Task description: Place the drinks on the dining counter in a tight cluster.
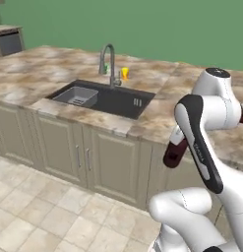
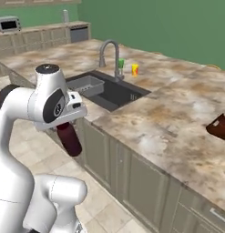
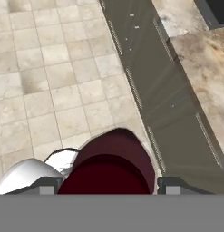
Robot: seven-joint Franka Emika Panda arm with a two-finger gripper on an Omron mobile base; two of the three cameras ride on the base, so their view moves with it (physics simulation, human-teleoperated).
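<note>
My gripper (image 2: pixel 68 124) is shut on a squat dark-maroon bottle (image 2: pixel 70 138), one of the drinks. The bottle (image 1: pixel 175 153) hangs below the hand, tilted, in front of the cabinet doors and just off the front edge of the dining counter (image 1: pixel 39 74). In the hand view the bottle (image 3: pixel 111 163) sits between the two fingertips (image 3: pixel 170 185), with floor tiles and the cabinet front beyond it. The marbled dining counter (image 2: pixel 177 118) stretches to the right of the hand.
A dark sink (image 1: pixel 110 98) with a curved steel faucet (image 1: pixel 109 61) is set in the counter, with a small yellow item (image 2: pixel 135 69) and a green one (image 2: pixel 120 63) behind it. A dark brown object (image 2: pixel 219 126) lies at the counter's right end. A microwave (image 2: pixel 7 22) stands on the far counter.
</note>
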